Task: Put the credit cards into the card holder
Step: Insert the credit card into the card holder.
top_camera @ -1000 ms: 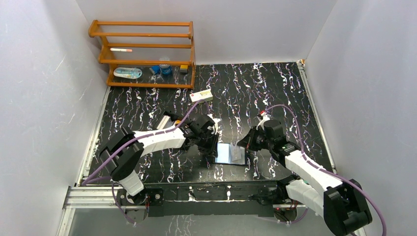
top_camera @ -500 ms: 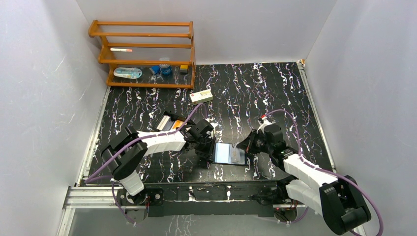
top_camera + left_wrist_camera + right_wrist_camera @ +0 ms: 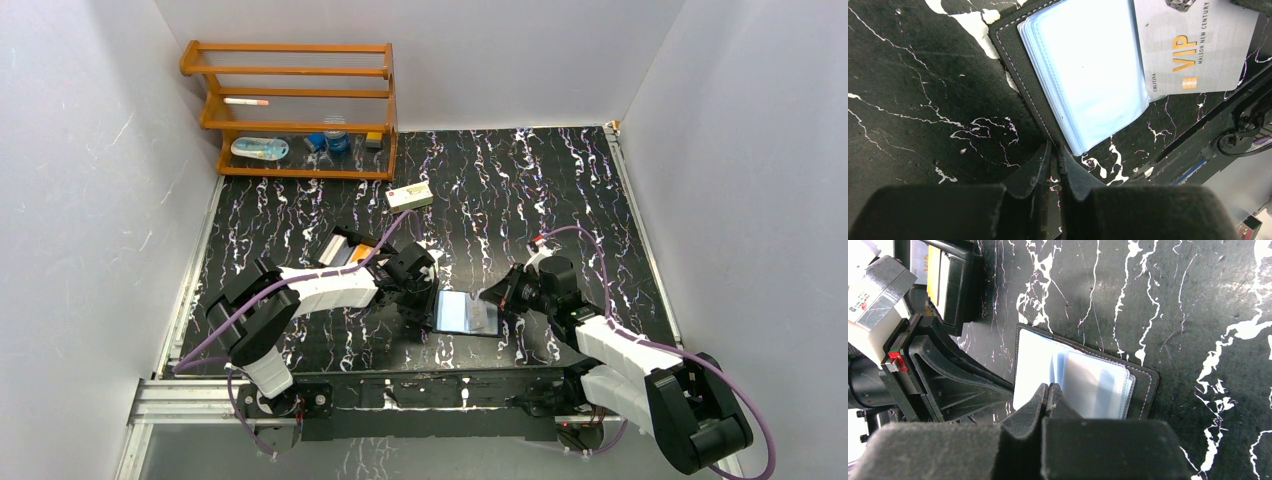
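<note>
Between our left gripper and right gripper, the card holder lies open. From the left wrist we see jaws pinched on its black rim, and a silver VIP credit card overlapping its far side. From the right wrist, clenched fingers hover over its clear sleeves.

Marbled table: open card holder, carton, wood rack, blk box.
</note>
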